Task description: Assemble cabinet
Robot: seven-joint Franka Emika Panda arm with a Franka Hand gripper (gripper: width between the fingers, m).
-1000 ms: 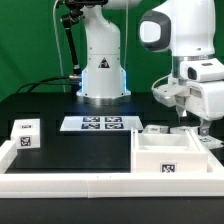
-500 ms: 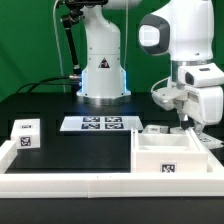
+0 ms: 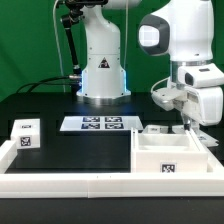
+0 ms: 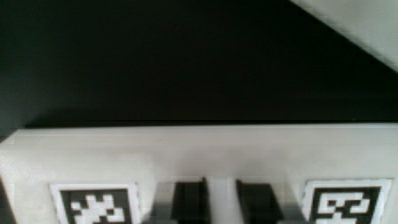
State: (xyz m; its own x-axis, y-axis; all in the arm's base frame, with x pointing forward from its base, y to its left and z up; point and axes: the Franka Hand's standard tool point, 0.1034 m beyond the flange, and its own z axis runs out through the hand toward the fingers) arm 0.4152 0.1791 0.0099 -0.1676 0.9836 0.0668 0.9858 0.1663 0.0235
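Observation:
The cabinet [image 3: 172,157], an open white box with a tag on its front, stands at the exterior view's front right. My gripper [image 3: 190,126] reaches down just behind its far right edge. In the wrist view the gripper [image 4: 221,203] has its two dark fingers [image 4: 187,203] close together on a thin white strip. They stand on a white tagged panel [image 4: 196,155] with one tag [image 4: 98,205] on each side. I cannot tell whether this panel belongs to the cabinet. Small tagged pieces [image 3: 155,130] lie behind the box.
A small white tagged cube [image 3: 25,133] sits at the exterior view's left. The marker board [image 3: 100,124] lies in the middle before the robot base [image 3: 103,75]. A low white wall [image 3: 70,177] runs along the front.
The arm's wrist has shifted slightly toward the exterior view's left. The cabinet and the cube have not moved.

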